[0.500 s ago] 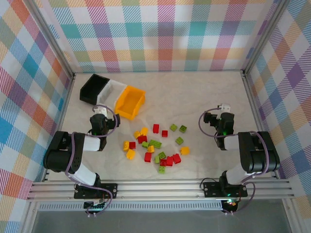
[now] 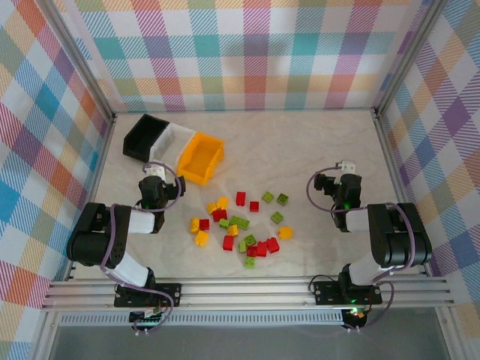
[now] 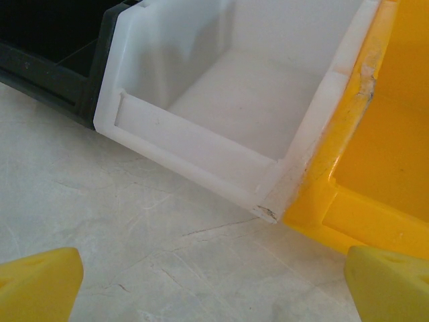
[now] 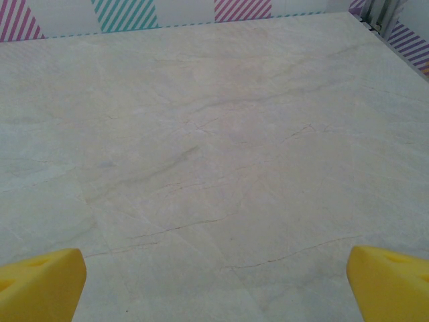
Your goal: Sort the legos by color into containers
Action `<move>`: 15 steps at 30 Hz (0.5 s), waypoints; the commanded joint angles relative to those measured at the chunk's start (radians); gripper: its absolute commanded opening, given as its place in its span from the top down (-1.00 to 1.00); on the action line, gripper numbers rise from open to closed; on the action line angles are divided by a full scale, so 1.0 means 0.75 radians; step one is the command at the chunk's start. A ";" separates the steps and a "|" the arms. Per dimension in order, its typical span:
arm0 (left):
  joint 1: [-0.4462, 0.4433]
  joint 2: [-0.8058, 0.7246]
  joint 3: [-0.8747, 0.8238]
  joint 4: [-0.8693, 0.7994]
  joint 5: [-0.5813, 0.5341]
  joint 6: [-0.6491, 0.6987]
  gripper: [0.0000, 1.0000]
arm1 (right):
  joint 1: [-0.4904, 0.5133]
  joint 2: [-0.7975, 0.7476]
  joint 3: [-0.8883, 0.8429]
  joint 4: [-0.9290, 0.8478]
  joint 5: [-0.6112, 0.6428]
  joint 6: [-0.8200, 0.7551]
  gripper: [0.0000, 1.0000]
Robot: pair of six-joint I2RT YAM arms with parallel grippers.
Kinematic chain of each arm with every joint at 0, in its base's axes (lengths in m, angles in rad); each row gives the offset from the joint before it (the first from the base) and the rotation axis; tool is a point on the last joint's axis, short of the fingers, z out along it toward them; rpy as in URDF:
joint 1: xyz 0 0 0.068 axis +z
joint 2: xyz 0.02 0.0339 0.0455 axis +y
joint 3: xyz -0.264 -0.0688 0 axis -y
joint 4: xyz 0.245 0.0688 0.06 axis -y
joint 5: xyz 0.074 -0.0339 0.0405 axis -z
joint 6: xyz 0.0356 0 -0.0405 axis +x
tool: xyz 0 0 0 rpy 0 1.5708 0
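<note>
Nothing visibly moved since the frame half a second ago: arms, bins and bricks sit as they did.

Left gripper (image 3: 214,287): jaws spread wide, yellow fingertips (image 3: 40,282) at the two lower corners of the left wrist view, holding nothing. It hangs over bare table (image 2: 315,150) just in front of the bins, aimed at the front lip of the white bin (image 2: 180,135).

Right gripper (image 4: 214,287): jaws equally wide and holding nothing. It faces open marbled tabletop, with the striped back wall at the top of the right wrist view. In the top view this arm sits at the right side, well apart from the bricks.

Bins: three in a row at the far left of the table, black bin (image 2: 139,150) outermost, white in the middle, yellow bin (image 2: 196,176) nearest the centre. The left wrist view shows the white bin's walls touching both neighbours, and a scuffed front corner where it meets the yellow one.

Legos (image 2: 238,223): loose on the table in the near centre, between the two arms, red, yellow and green mixed. The main cluster is tight, some bricks touching. A few green ones lie apart at its far right edge, with a yellow one just beside them. The closest yellow bricks lie near the yellow bin's front but apart from it.
</note>
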 commanded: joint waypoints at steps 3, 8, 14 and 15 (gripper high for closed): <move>0.018 -0.008 0.027 -0.004 0.022 0.027 -1.00 | -0.002 -0.010 0.019 0.018 -0.015 0.015 -1.00; 0.018 -0.009 0.027 -0.005 0.023 0.027 -1.00 | -0.002 -0.011 0.021 0.015 -0.016 0.017 -1.00; 0.018 -0.042 0.051 -0.072 0.041 0.033 -1.00 | -0.007 -0.026 0.035 -0.005 -0.043 0.009 -1.00; 0.016 -0.095 0.093 -0.203 0.096 0.057 -1.00 | -0.006 -0.064 0.075 -0.115 -0.099 -0.015 -0.99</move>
